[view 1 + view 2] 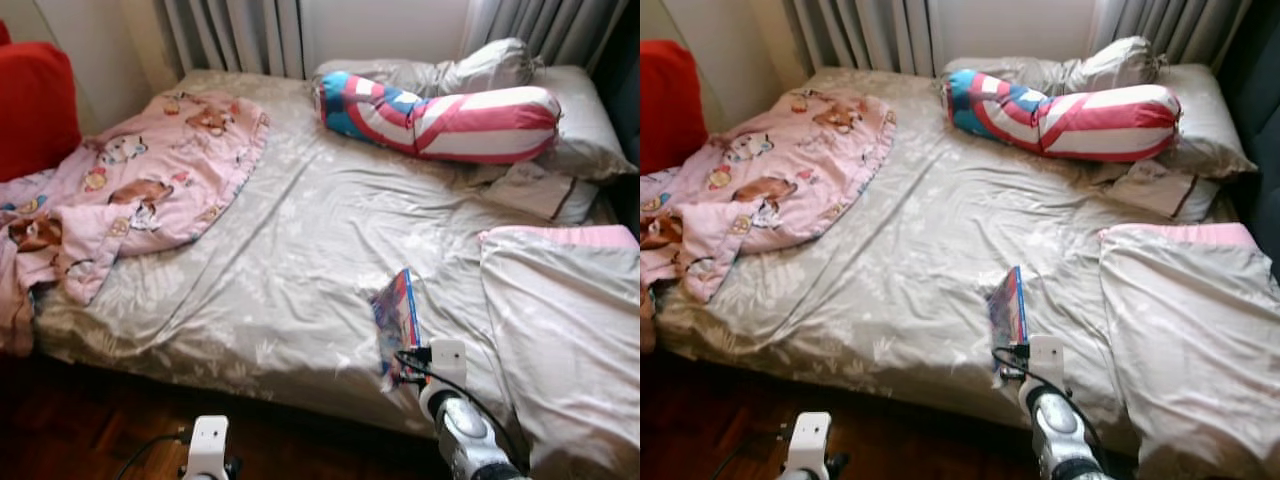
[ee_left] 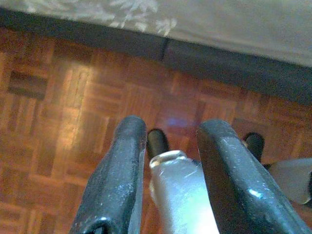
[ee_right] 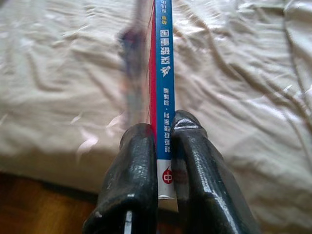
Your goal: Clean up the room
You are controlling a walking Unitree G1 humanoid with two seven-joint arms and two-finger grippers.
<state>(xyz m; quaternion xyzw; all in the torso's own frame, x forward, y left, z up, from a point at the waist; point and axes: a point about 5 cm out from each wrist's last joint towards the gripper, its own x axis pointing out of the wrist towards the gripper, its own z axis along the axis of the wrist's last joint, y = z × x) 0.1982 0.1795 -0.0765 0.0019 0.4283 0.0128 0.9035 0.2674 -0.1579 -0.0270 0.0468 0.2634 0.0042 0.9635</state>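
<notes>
My right gripper [image 1: 402,368] is shut on a thin book [image 1: 396,318] with a blue spine and a colourful cover. It holds the book on edge just above the near side of the bed [image 1: 280,260]. In the right wrist view both fingers [image 3: 139,161] press the lower end of the spine [image 3: 162,73], and the cover looks blurred. Low down by the bed's front edge, my left gripper [image 2: 168,134] hangs open over the wooden floor [image 2: 58,107] with nothing between its fingers.
A rumpled pink cartoon blanket [image 1: 150,180] hangs off the bed's left side. A red, white and blue bolster [image 1: 440,115] and grey pillows [image 1: 585,125] lie at the head. A folded duvet [image 1: 570,320] covers the near right. A red cushion [image 1: 35,100] stands far left.
</notes>
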